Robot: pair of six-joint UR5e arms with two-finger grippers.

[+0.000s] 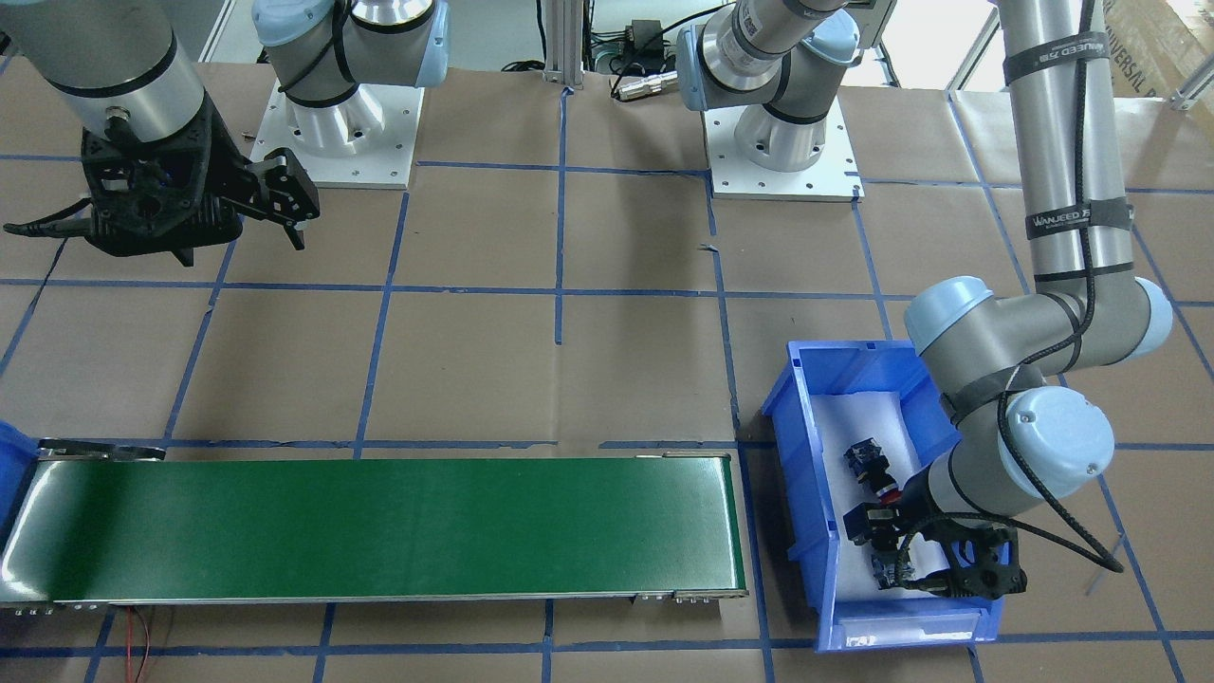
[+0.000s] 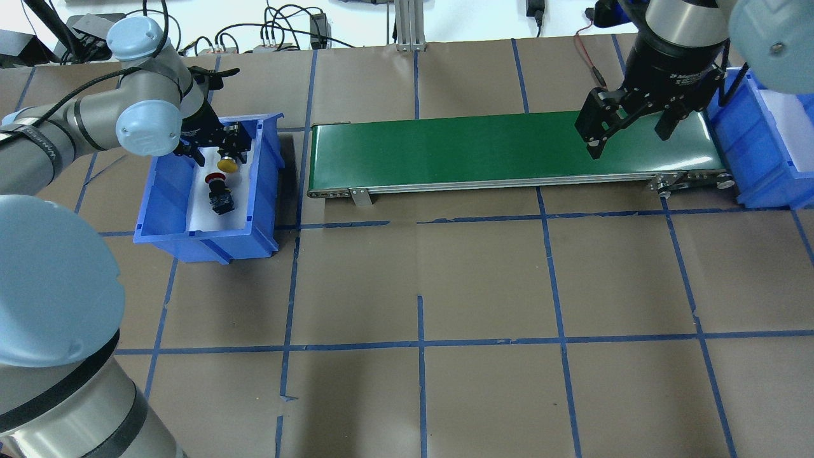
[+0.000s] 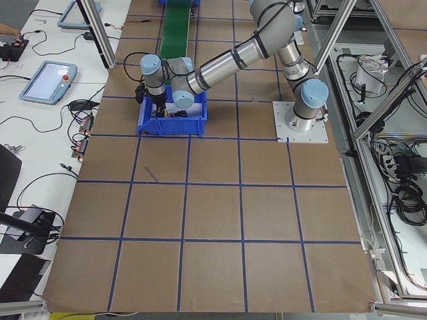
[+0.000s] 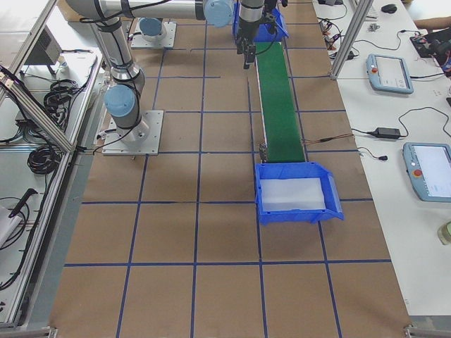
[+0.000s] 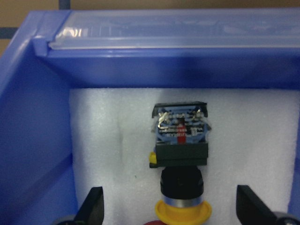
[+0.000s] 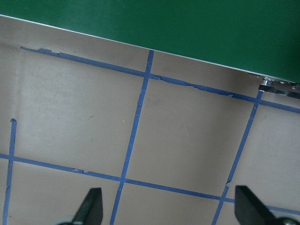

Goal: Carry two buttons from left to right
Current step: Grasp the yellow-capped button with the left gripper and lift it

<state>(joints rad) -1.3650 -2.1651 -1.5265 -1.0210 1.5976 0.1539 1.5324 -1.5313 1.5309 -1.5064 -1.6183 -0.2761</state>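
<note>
1. Left hand. My left hand (image 5: 171,212) is lowered into the blue open-topped plastic bin (image 2: 210,247) at the left end of the brown paper-covered tabletop (image 2: 483,267). The fingers are spread wide, one on each side of the yellow-capped push-button with black collar and grey-blue contact block (image 5: 180,157). Neither finger touches it. The button lies on its side on the white foam liner (image 5: 112,140), contact block towards the bin's far wall and cap towards my wrist. I straddle the cap end so that closing would pinch across the narrow round section, which I judge to be the surest grip.

2. Second part. The red-capped push-button of the same build (image 2: 217,189) lies on the same foam, just beside the yellow cap and outside my fingers. Both parts are therefore at the start position; no transport is done yet.

3. Right hand. My right hand (image 2: 628,129) hangs over the tabletop beside the right end of the long green conveyor belt (image 2: 477,149), fingers spread and empty. It waits near the second blue plastic bin (image 2: 749,149), which I judge to be the destination.

4. Caution. The two caps lie close together, so closing may nudge the red one.
</note>
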